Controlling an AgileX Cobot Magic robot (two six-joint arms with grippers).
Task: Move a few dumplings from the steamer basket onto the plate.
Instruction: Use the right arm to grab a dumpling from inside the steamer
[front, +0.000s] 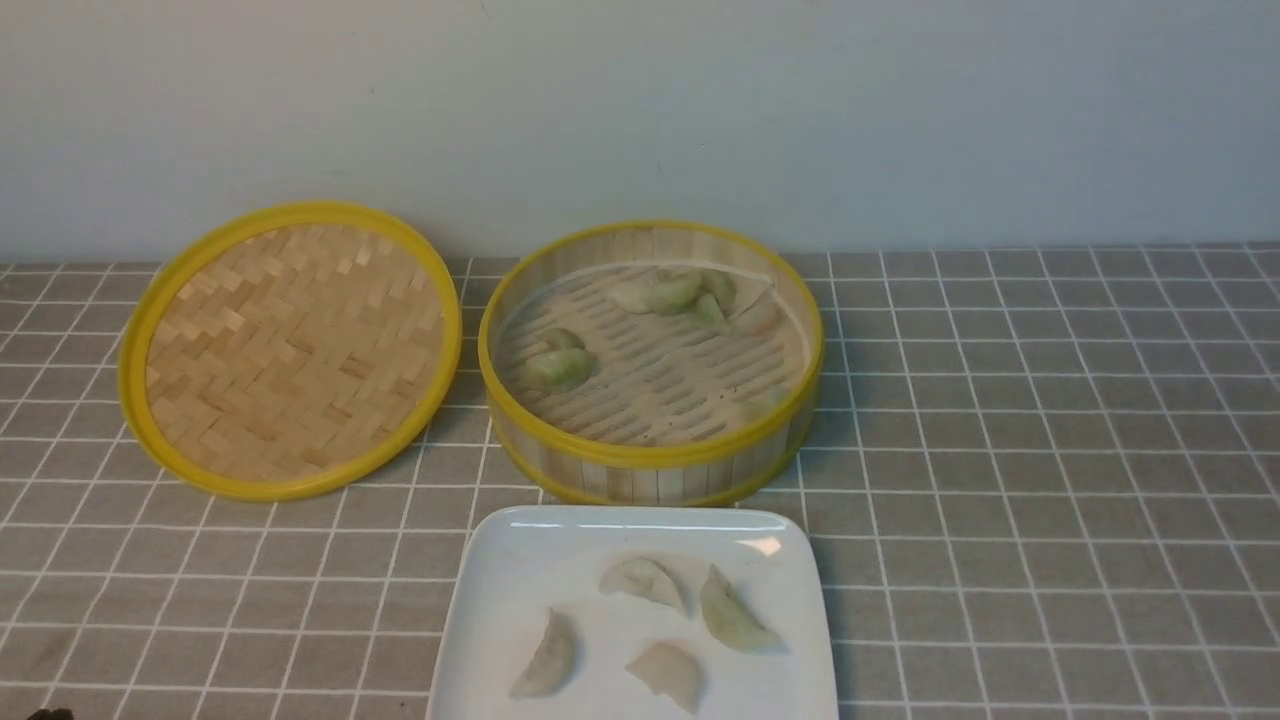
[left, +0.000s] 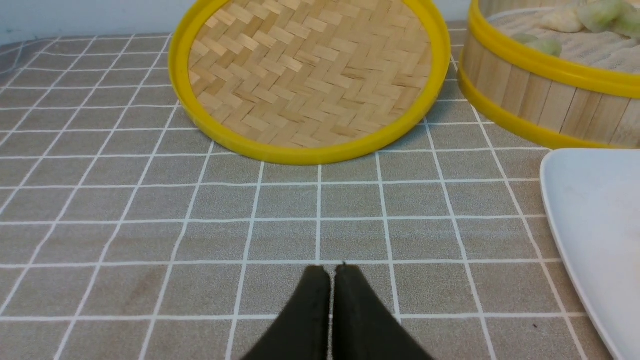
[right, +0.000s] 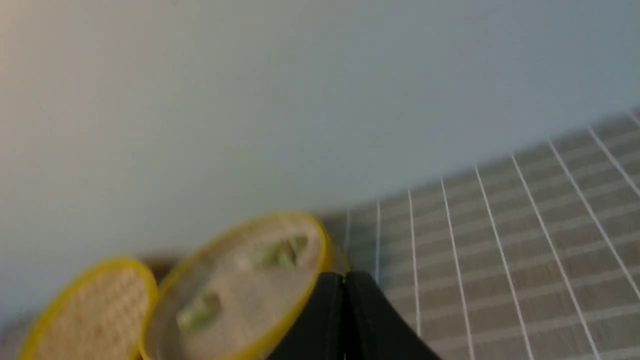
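Observation:
The steamer basket (front: 650, 470) stands at the table's middle back and holds several pale green dumplings (front: 560, 368). The white plate (front: 500, 560) lies in front of it with several dumplings (front: 735, 612) on it. My left gripper (left: 330, 268) is shut and empty, low over the cloth in front of the lid, left of the plate (left: 595, 215). My right gripper (right: 344, 275) is shut and empty, raised and tilted, with the basket (right: 300, 295) blurred beyond it. Neither gripper shows clearly in the front view.
A shallow yellow-rimmed woven bamboo lid (front: 290, 350) leans at the back left beside the basket; it also shows in the left wrist view (left: 310, 75). A grey checked cloth (front: 1050, 450) covers the table. A pale wall stands close behind.

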